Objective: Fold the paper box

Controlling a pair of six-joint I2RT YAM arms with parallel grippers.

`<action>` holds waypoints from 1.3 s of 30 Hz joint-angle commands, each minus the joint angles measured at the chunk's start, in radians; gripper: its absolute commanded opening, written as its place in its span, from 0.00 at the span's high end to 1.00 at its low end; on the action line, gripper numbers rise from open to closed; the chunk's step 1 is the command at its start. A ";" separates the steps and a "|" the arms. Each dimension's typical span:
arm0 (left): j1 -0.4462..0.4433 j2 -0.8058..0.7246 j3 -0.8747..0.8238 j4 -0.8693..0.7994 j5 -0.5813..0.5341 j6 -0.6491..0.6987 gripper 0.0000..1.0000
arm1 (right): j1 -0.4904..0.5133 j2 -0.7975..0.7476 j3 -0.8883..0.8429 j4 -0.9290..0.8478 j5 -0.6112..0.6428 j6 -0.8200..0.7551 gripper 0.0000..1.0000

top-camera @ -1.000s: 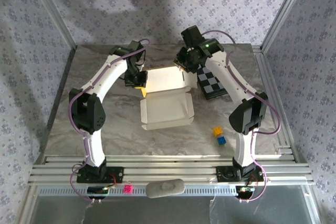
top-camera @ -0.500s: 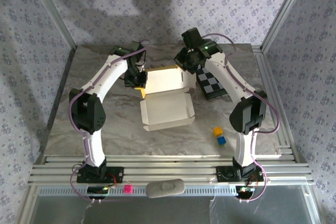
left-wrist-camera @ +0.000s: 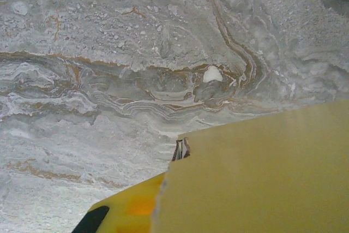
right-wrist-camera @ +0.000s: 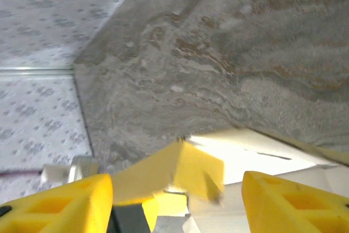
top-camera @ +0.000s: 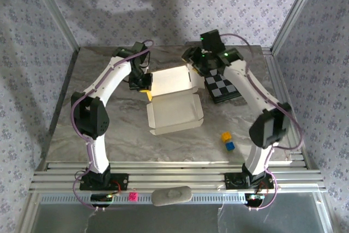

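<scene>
The paper box (top-camera: 174,114) lies in the middle of the table as an open whitish tray, with its lid panel (top-camera: 170,80) spread out behind it. My left gripper (top-camera: 143,83) is shut on the lid's left edge. In the left wrist view the yellow card (left-wrist-camera: 262,173) covers the jaws, and one yellow finger (left-wrist-camera: 124,211) shows beside it. My right gripper (top-camera: 193,65) hangs open over the lid's back right corner. In the right wrist view a yellow side flap (right-wrist-camera: 188,174) stands loose between its fingers (right-wrist-camera: 65,205), touching neither.
A black-and-white chequered board (top-camera: 222,88) lies right of the box, partly under the right arm. A small yellow cube (top-camera: 225,135) and a blue cube (top-camera: 230,145) sit at the front right. Metal frame posts and patterned walls close in the table's sides and back.
My right gripper has opened, let go of the lid's flap and risen slightly. The lid panel has hardly moved. The left gripper has kept its hold.
</scene>
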 commanded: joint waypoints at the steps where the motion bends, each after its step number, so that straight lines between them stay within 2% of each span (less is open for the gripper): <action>1: 0.029 -0.033 0.018 0.017 0.055 -0.018 1.00 | -0.070 -0.188 -0.158 0.123 -0.070 -0.126 0.35; 4: 0.044 -0.035 0.018 0.034 0.091 -0.033 1.00 | -0.159 -0.312 -0.403 0.226 -0.154 -0.094 0.50; 6: 0.051 -0.032 0.026 0.040 0.110 -0.040 1.00 | -0.200 -0.374 -0.548 0.296 -0.188 -0.057 0.65; 9: 0.055 -0.026 0.037 0.043 0.128 -0.048 1.00 | -0.236 -0.403 -0.718 0.411 -0.231 0.029 0.70; 13: 0.062 -0.018 0.039 0.051 0.156 -0.063 1.00 | -0.238 -0.351 -0.795 0.569 -0.265 0.128 0.64; 20: 0.068 -0.019 0.035 0.077 0.192 -0.094 1.00 | -0.230 -0.232 -0.793 0.697 -0.268 0.228 0.56; 23: 0.069 -0.019 0.031 0.081 0.198 -0.100 1.00 | -0.218 -0.195 -0.753 0.709 -0.263 0.239 0.53; 39: 0.069 -0.008 0.034 0.098 0.217 -0.114 1.00 | -0.156 -0.113 -0.636 0.691 -0.261 0.225 0.50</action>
